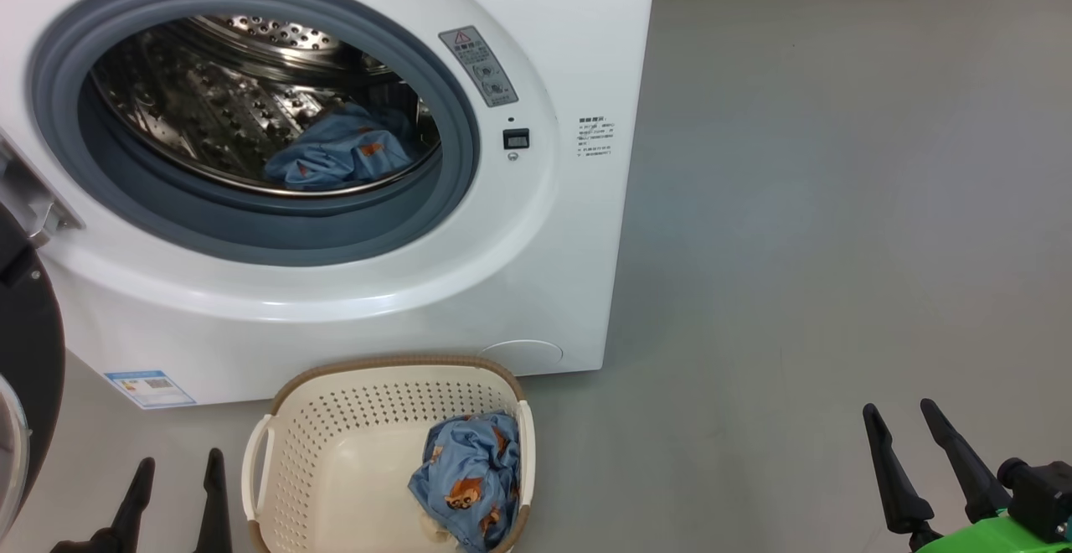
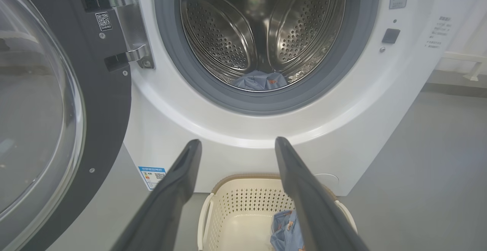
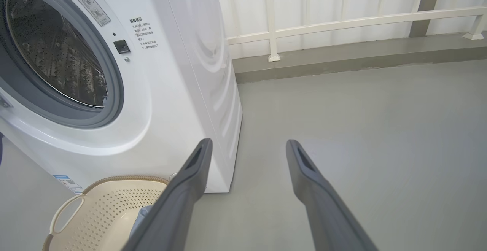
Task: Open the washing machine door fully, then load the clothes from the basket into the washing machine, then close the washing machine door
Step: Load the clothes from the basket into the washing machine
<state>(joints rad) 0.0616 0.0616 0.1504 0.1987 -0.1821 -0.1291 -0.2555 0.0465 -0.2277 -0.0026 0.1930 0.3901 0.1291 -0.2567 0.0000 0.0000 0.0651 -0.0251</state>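
Observation:
The white washing machine [image 1: 536, 226] stands with its door [image 1: 29, 352] swung wide to the left; the door's glass bowl [image 2: 34, 102] fills the left of the left wrist view. A light blue garment [image 1: 343, 155] lies in the steel drum [image 2: 262, 34]. The cream basket [image 1: 335, 419] sits on the floor before the machine, with blue printed clothes [image 1: 469, 478] bunched in its right side. My left gripper [image 1: 180, 469] is open, just left of the basket. My right gripper [image 1: 900, 415] is open over bare floor far right. Both hold nothing.
Grey floor [image 1: 837, 201] stretches to the right of the machine. A white railing [image 3: 342, 23] and a low kerb run along the wall behind. The open door's hinge [image 2: 129, 26] sits at the machine's left edge.

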